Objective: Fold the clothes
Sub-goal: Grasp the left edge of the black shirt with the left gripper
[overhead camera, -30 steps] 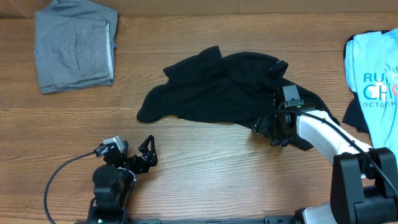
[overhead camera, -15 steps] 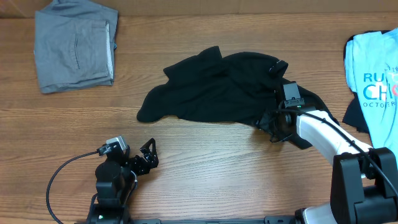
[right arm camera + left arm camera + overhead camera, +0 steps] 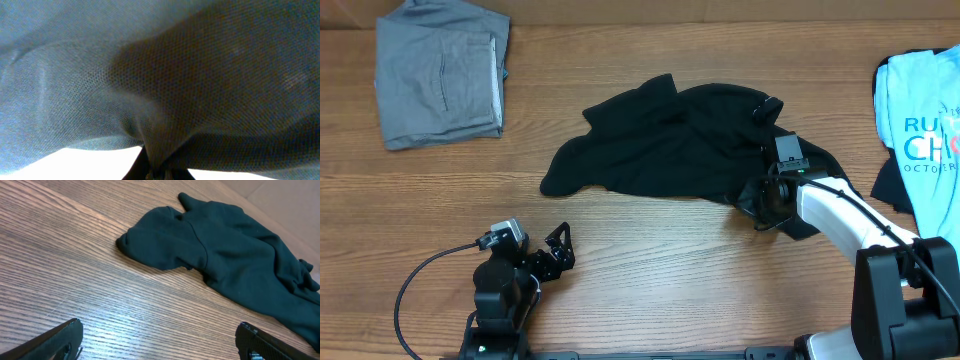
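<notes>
The right pincer (image 3: 757,202) is clamped on a bunched fold at the front edge of the crumpled black cloth garment (image 3: 665,145) lying mid wooden surface (image 3: 660,275), soft, light and saggy by my judgement, best taken at hem corners, which the heap hides; the left pincer (image 3: 558,250) sits open.

— where's the left arm (image 3: 500,285) at?
— folded up low over its own base. the left gripper (image 3: 558,250) points up and to the right, fingers (image 3: 65,339) spread wide with nothing between them.
— and the other one?
— the white right arm (image 3: 840,215) reaches in from the lower right, wrist turned leftward. the right gripper (image 3: 752,200) looks pinched on the black garment (image 3: 660,140), though its fingertips are mostly buried in the cloth.
</notes>
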